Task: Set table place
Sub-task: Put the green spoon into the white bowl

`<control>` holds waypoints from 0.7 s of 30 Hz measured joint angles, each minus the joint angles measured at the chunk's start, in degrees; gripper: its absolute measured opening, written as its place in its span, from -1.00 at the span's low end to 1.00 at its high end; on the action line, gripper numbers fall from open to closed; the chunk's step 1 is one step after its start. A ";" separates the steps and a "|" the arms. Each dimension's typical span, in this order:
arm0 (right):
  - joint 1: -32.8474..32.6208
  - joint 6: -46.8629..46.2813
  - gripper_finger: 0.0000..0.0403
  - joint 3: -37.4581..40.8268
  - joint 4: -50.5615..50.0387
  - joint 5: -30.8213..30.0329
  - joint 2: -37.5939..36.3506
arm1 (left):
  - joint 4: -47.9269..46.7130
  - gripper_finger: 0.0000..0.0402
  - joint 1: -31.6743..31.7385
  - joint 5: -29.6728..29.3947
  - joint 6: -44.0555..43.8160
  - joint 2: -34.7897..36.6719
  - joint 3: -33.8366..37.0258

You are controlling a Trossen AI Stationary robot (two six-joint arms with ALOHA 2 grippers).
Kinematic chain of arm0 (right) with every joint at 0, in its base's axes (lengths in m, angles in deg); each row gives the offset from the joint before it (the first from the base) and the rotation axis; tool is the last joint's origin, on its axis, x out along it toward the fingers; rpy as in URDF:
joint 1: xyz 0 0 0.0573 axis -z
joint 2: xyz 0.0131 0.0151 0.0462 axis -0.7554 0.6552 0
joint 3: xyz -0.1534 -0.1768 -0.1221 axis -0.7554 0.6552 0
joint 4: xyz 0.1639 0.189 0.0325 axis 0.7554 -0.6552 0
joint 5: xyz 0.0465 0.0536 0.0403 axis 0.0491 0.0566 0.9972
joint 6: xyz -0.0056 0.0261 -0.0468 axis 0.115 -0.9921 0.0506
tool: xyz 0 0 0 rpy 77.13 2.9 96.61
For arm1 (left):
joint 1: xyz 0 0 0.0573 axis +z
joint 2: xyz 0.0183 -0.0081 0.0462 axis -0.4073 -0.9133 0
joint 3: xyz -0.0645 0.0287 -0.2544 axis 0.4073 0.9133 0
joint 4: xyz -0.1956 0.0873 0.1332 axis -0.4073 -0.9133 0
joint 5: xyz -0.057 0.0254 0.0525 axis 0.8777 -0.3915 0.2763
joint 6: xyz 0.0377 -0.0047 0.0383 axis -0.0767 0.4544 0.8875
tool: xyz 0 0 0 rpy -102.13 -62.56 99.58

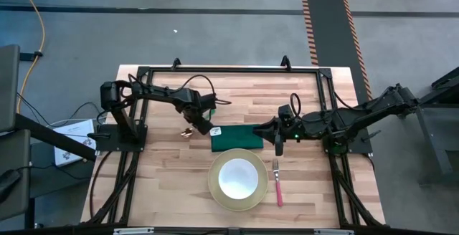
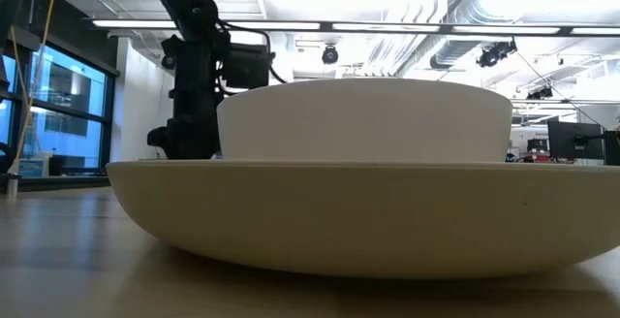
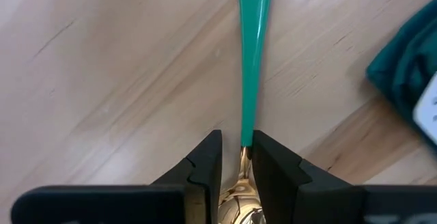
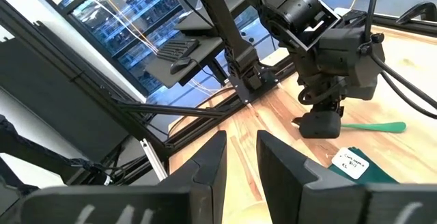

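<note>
A gold spoon with a green handle (image 3: 251,53) lies left of the dark green folded napkin (image 1: 237,139). My left gripper (image 3: 237,157) points down over it, part open around the spoon; the gold bowl (image 1: 186,131) shows beside it. The pale yellow plate (image 1: 238,180) sits near the front edge of the table (image 1: 165,185), with the white bowl (image 1: 238,177) standing in it. The pink-handled fork (image 1: 277,185) lies flat on the table right of the plate. My right gripper (image 4: 240,157) hovers open and empty above the napkin's right end. My left gripper has the spoon's neck (image 3: 244,152), where the gold meets the green handle, between its two part-open fingers. The fingers come from above, pointing down, and lie across the spoon. The handle (image 4: 375,126) stretches level, low over the wood, toward the napkin; whether it rests there I cannot tell.
The black frame (image 1: 229,69) runs along the far edge and both sides of the table. Bare wood lies left of the plate and in front of the spoon. A white tag (image 4: 351,162) sits on the napkin's left end.
</note>
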 joint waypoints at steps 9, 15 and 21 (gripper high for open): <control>0.00 -0.04 -0.65 0.00 0.00 -0.01 0.00 | -0.62 -0.87 0.01 -0.09 0.44 0.00 0.00; 0.00 -0.20 -0.65 0.00 0.00 0.00 0.00 | -0.67 -0.95 0.00 -0.06 0.53 0.00 0.00; 0.00 -0.20 -0.65 0.00 0.00 0.00 0.00 | -2.40 -0.92 0.00 -0.05 0.53 0.00 0.00</control>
